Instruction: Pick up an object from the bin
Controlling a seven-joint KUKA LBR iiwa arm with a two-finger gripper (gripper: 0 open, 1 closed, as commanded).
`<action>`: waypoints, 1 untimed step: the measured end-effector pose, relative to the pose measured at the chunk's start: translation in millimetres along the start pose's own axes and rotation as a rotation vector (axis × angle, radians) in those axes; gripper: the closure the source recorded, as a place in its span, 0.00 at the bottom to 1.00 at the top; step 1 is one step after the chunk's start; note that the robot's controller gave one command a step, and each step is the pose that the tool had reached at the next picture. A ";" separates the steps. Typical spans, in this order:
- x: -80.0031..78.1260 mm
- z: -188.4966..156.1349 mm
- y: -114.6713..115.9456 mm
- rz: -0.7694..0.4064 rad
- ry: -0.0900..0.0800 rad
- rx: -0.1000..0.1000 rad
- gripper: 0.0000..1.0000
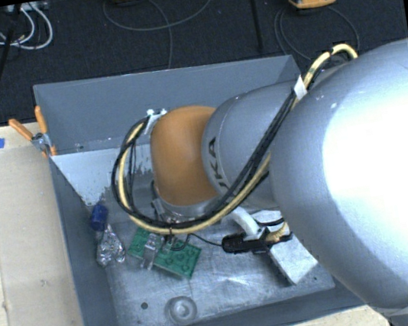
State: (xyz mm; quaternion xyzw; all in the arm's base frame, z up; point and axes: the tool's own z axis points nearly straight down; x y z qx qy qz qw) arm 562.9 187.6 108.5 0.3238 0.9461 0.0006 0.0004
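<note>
While arm [345, 173] is in grey bin [225, 290], green circuit bd [180, 260] sits below claw [160, 239]; grip state can't tell.

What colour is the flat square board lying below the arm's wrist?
Green; the flat square circuit board shows best in camera view.

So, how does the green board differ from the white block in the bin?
The green board is green with small parts on it; the white block is plain. The board looks thin, the block thicker. The board lies near the middle, the block further right. Both rest on the floor of the bin.
</note>
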 end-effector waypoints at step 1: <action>-1.5 -88.1 1.1 -0.002 -0.003 -0.004 1.00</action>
